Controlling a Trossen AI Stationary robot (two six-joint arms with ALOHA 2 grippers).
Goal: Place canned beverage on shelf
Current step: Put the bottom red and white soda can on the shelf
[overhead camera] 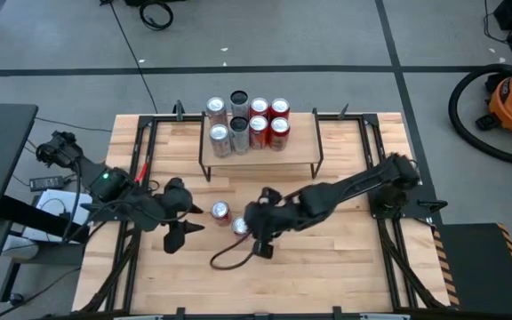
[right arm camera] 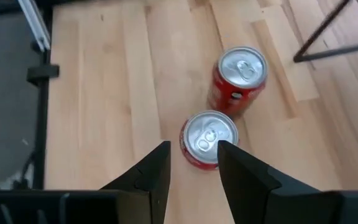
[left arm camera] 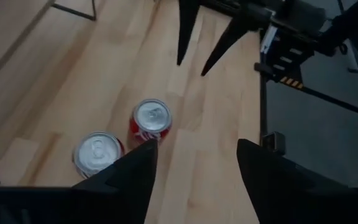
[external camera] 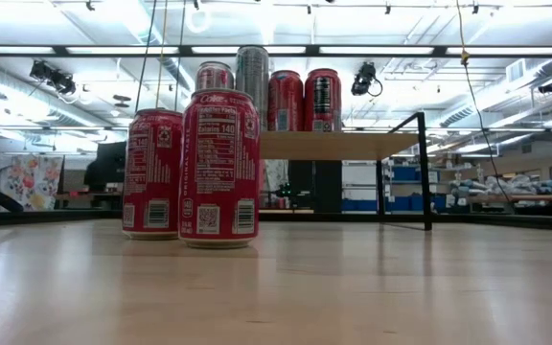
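Canned beverage point(right arm camera: 209, 140), rigid, smooth, likely slippery, is standing upright on the table point(overhead camera: 345, 258); right gripper point(right arm camera: 193, 163), fingers parted and empty, is hovering above its rim, best gripped mid-wall. Left gripper point(left arm camera: 194, 158) is hanging spread, holding nothing.

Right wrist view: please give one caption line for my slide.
Right gripper, fingers apart, above the nearer of two red cans standing on the wooden table.

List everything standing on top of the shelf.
The shelf carries eight upright cans: four red ones on one side, four silvery or dark ones on the other. In the low view, the nearer table cans cover some.
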